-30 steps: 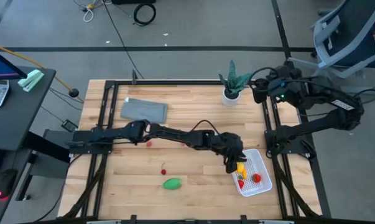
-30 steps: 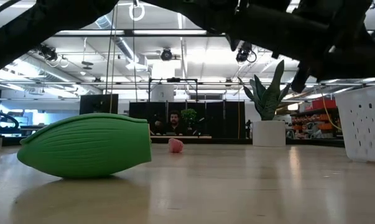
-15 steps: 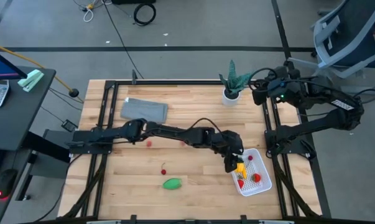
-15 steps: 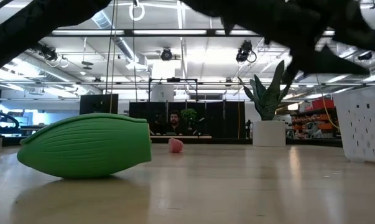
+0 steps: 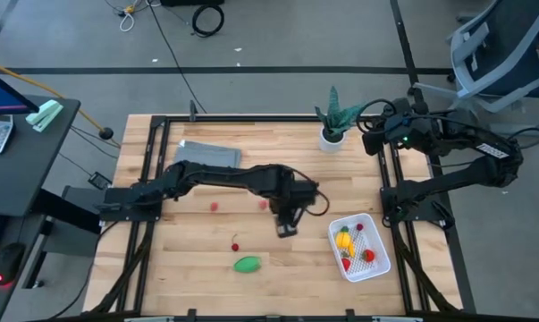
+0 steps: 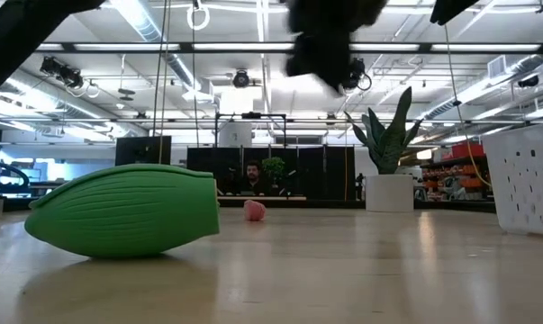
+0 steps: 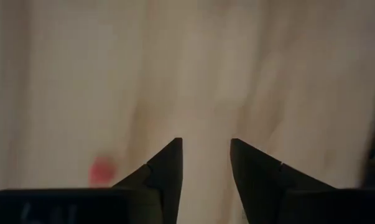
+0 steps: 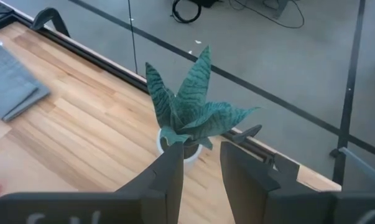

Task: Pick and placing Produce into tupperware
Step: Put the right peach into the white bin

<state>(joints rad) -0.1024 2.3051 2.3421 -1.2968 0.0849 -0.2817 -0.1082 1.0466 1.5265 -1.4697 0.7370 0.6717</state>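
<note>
The white basket (image 5: 379, 259) stands at the table's near right with yellow, orange and red pieces (image 5: 345, 240) in it. A green oval piece (image 5: 247, 264) lies on the table near the front; it also shows in the low view (image 6: 122, 210). A small red piece (image 5: 235, 246) and two pink pieces (image 5: 214, 206) lie on the table. My left gripper (image 5: 285, 229) is open and empty above the table's middle, left of the basket. My right gripper (image 8: 195, 168) is open and empty at the far right, by the potted plant.
A spiky green potted plant (image 5: 332, 118) stands at the far right. A grey folded cloth (image 5: 206, 158) lies at the far left. Black frame rails run along the table's edges. A person shows far behind the table in the low view (image 6: 251, 177).
My left gripper has drawn back from the basket toward the table's left, and stands over the table's middle. The yellow and orange pieces lie in the basket where the gripper was.
</note>
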